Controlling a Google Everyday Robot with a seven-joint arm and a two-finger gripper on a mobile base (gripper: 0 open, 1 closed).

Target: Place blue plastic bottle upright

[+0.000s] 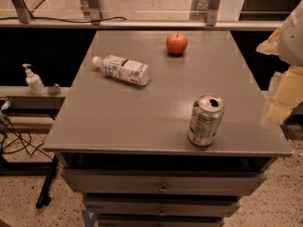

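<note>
**Bottle down on its side, gripper off to the right**

The blue plastic bottle (pixel 124 70) lies flat on the desk (pixel 118 122), toward the rear left, with its white cap (pixel 97 60) pointing left and its base toward the middle. The apple (pixel 176 43) sits well apart behind it to the right, and the silver can (pixel 205 120) stands near the front right, so nothing crowds the bottle.

The gripper (pixel 281 98) shows only as a pale, blurred shape at the right edge, beyond the desk's side and far from the bottle. We cannot tell whether it is open or closed.

We judge the bottle to be light and thin-walled. It is smooth and round, so it would likely roll if nudged from the side, and a hard squeeze could dent it. The printed label probably gives a slightly better grip than bare plastic. We would take hold across the body, near the middle or a little toward the cap, closing across the roll direction. That leaves the base free to swing down and meet the desk. The base is narrow, so it wants to sit flat before any release.
</note>
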